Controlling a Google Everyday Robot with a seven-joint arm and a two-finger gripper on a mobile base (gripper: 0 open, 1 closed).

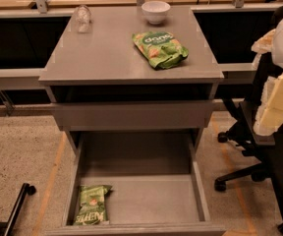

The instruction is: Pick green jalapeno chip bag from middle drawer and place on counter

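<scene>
The green jalapeno chip bag (pixel 92 204) is a small olive-green bag with white lettering. It lies flat in the front left corner of the middle drawer (pixel 151 198), which is pulled wide open with a bare grey bottom. The counter (pixel 107 53) is the grey cabinet top above it. My gripper (pixel 275 102) shows as pale cream parts on the white arm at the right edge. It is level with the cabinet's upper drawer, well to the right of the cabinet and far from the bag.
A brighter green chip bag (pixel 160 48), a white bowl (pixel 155 11) and a clear plastic bottle (pixel 83 17) stand on the counter. The upper drawer front (pixel 131 114) is closed. A black office chair (pixel 249 166) stands to the right, and a black wheeled leg (pixel 18 203) lies at the lower left.
</scene>
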